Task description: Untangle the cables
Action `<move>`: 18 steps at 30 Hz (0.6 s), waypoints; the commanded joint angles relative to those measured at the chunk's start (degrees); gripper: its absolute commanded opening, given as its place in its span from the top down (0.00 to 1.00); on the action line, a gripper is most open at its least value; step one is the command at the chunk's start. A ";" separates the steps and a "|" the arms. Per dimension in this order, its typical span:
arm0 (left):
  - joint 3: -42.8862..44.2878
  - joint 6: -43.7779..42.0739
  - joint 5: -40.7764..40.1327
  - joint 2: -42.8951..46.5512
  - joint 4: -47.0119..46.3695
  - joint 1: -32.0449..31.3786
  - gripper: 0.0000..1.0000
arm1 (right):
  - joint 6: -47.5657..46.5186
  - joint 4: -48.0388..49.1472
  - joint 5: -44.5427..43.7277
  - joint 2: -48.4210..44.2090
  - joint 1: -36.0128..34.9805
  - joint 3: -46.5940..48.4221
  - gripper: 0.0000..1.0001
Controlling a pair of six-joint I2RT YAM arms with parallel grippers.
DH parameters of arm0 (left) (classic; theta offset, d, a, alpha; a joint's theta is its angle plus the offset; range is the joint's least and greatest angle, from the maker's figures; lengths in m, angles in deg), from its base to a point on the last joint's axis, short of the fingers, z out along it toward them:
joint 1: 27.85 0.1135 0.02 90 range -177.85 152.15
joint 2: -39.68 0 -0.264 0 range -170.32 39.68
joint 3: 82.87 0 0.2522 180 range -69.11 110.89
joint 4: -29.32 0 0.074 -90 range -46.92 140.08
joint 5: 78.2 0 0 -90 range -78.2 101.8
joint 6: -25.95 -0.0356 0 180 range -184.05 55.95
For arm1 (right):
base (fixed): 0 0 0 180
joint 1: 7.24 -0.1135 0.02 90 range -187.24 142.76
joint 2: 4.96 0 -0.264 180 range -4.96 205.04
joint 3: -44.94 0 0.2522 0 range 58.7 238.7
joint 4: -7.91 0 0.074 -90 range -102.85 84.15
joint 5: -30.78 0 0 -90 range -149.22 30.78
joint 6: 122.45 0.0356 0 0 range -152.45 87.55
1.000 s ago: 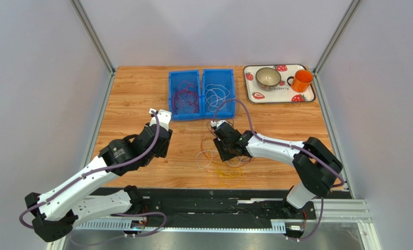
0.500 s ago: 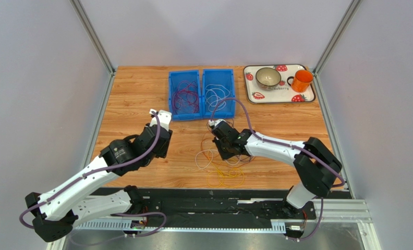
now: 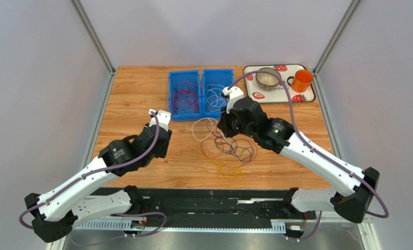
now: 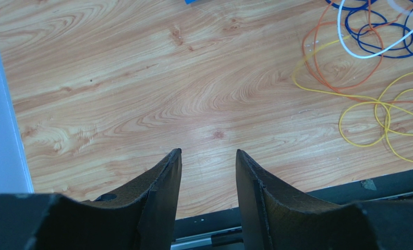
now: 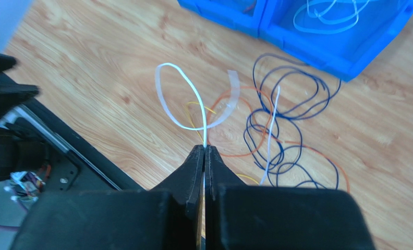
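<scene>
A loose tangle of cables lies mid-table: a white cable [image 3: 202, 128], a dark purple-black one [image 3: 237, 149], an orange one [image 3: 209, 151] and a yellow one [image 3: 229, 174]. My right gripper [image 3: 220, 128] is shut on the white cable [image 5: 185, 83] and holds it above the table, with a loop standing out past the tips [image 5: 204, 148]. The dark cable [image 5: 292, 104] and the orange cable [image 5: 229, 152] lie below it. My left gripper [image 3: 159, 148] is open and empty [image 4: 208, 153] over bare wood, left of the pile. The yellow cable [image 4: 380, 117] shows at its right.
Two blue bins stand at the back: the left one [image 3: 172, 99] holds dark red cables, the right one [image 3: 230, 96] white ones. A strawberry tray [image 3: 281, 96] with a bowl [image 3: 268, 77] and an orange mug [image 3: 301, 80] sits back right. A black rail [image 3: 208, 205] runs along the near edge.
My right arm has risen and swung toward the bins, pulling the white cable up out of the pile. The rest of the tangle lies about where it was. The left arm has not moved.
</scene>
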 commanded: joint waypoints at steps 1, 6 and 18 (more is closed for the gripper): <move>-0.25 -0.43 -0.64 0.96 -0.57 -0.14 0.48 | -0.73 0.17 -0.82 -4.56 -0.28 3.88 1.00; -0.25 -0.25 -0.38 1.31 -0.57 -0.14 0.48 | 0.76 6.39 -2.22 -9.39 -0.28 3.10 1.00; -0.42 -0.17 0.06 1.75 -0.65 -0.14 0.48 | 0.68 10.54 -5.30 -5.19 0.86 6.08 1.00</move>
